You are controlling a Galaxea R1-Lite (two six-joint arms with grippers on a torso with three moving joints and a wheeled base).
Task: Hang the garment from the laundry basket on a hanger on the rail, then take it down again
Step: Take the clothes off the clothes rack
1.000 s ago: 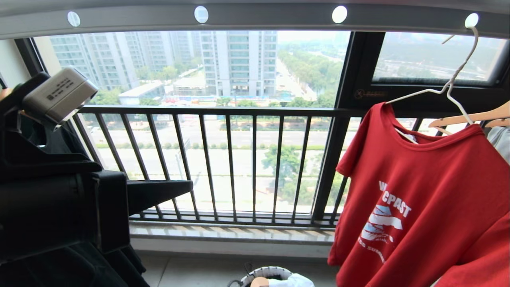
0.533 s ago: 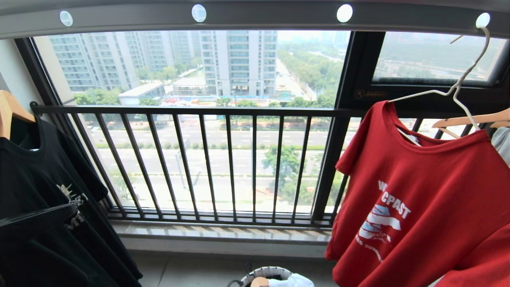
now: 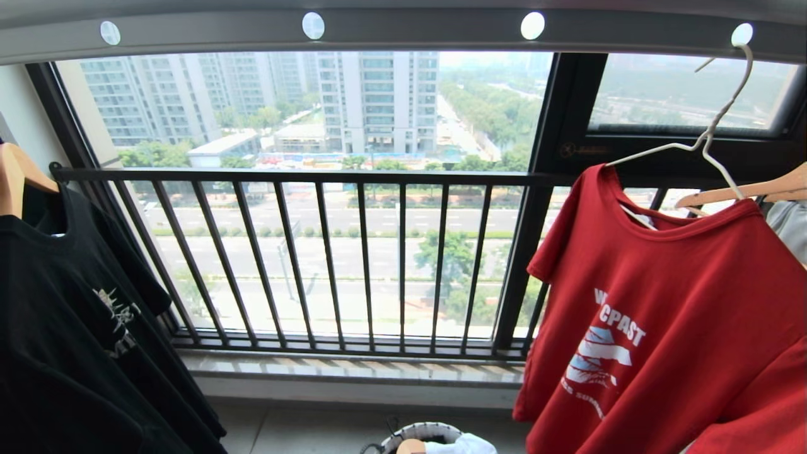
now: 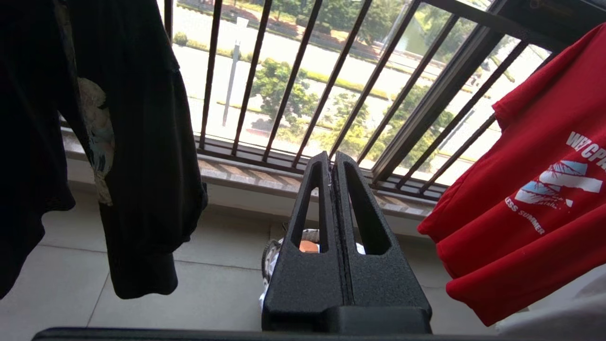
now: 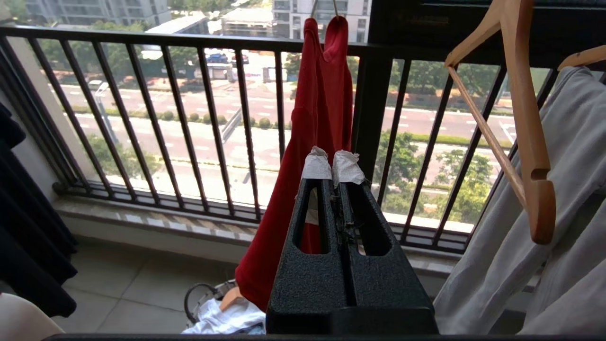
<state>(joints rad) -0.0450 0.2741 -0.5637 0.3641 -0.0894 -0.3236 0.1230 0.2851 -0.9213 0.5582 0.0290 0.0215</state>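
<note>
The red T-shirt [image 3: 662, 315] is hung lengthwise downward, print facing the camera, on the tilted wire hanger [image 3: 706, 139]. Left pincer [image 4: 331, 163] and right pincer [image 5: 334, 166] are pressed closed, nothing held.

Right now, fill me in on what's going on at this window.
The red T-shirt hangs on the white wire hanger, hooked into a hole of the grey rail overhead. Nothing is being handled: the left gripper and right gripper each have their jaws shut and empty, short of the shirt. A black T-shirt hangs on the left, and the laundry basket sits on the floor below.
</note>
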